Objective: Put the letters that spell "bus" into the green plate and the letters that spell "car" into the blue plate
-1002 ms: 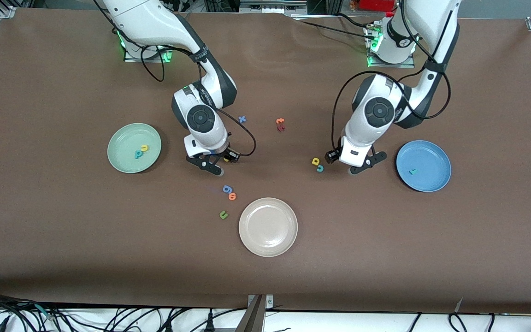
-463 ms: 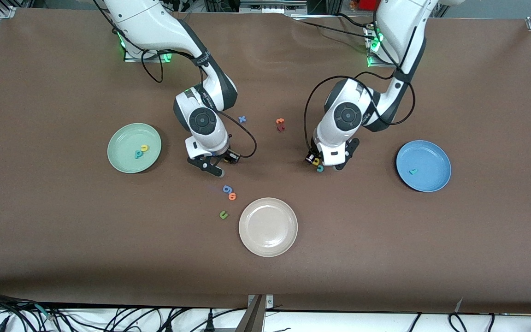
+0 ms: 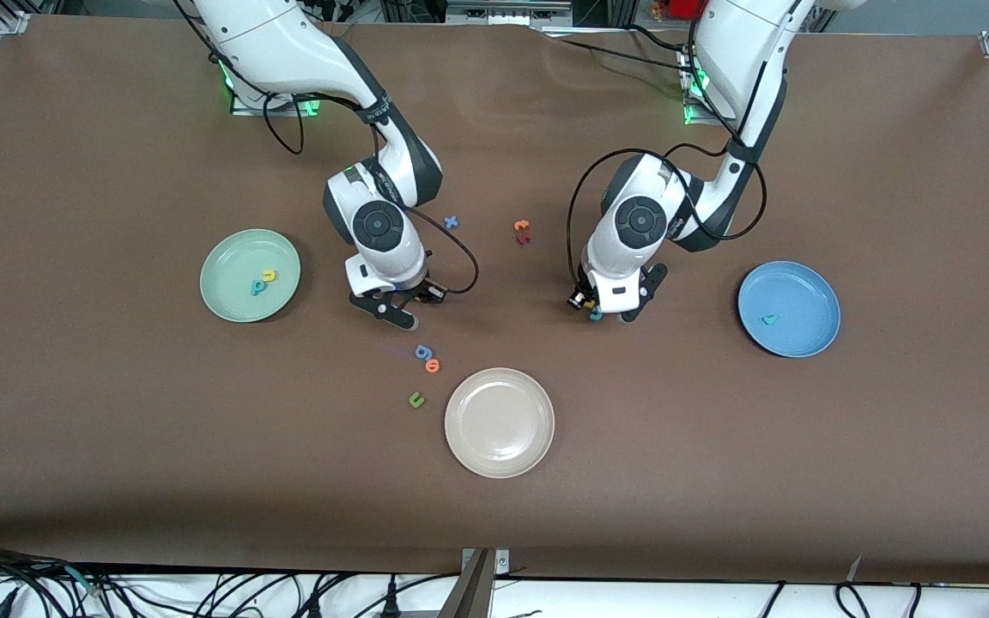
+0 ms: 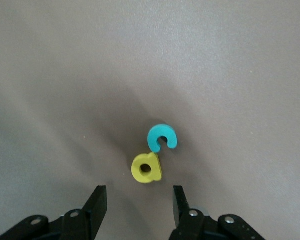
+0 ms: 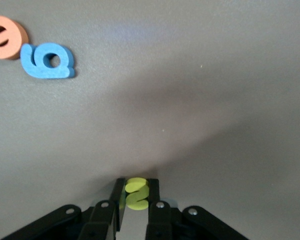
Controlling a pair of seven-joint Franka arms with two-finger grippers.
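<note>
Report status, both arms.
Right gripper shut on yellow s. Left gripper open over yellow a, teal c beside it. Nothing in the way.

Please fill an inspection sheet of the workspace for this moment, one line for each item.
Surface: brown table.
Job's things: green plate holds teal and yellow letters; blue plate holds one teal letter; yellow a and teal c on the table.
Clutter: beige plate; blue, orange, dark green letters.
Grippers: left gripper open, over yellow a; right gripper shut on yellow s.
Cables: black cables on both arms.
Surroundings: wires beneath the table edge nearest the front camera.
</note>
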